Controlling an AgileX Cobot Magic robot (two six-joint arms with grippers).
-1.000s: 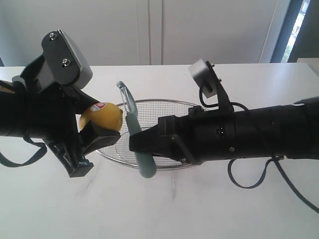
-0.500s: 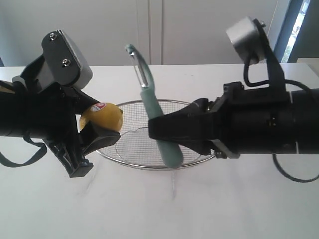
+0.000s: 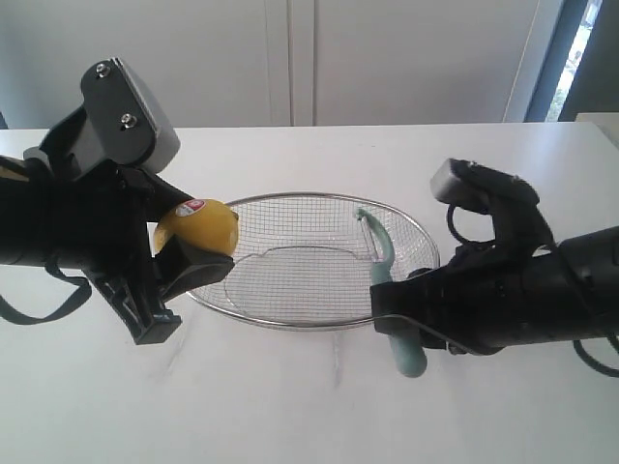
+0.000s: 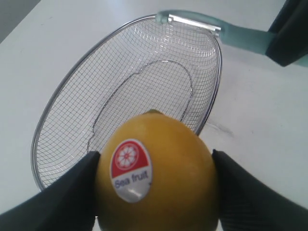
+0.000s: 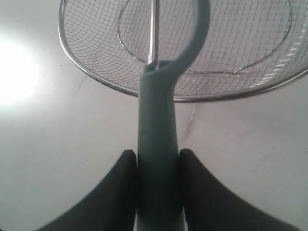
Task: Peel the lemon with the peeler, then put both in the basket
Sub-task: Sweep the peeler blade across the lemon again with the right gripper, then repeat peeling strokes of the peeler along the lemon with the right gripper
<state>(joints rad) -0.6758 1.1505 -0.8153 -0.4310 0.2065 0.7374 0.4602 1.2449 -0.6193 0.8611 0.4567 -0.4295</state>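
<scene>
My left gripper is shut on the yellow lemon, held over the left end of the wire basket; the red-and-white sticker faces the left wrist camera, black fingers on both sides of the lemon. My right gripper is shut on the pale teal peeler at its handle, low at the basket's right front rim. The peeler's head and blade reach over the rim into the basket. In the right wrist view the handle runs between the fingers toward the basket.
The basket sits mid-table on a white tabletop. White cabinet doors stand behind the table. A dark cable hangs under the right arm.
The right arm has swung right and down, carrying the peeler from beside the lemon, up over the basket, then down to its right front rim. The left arm and lemon have stayed still.
</scene>
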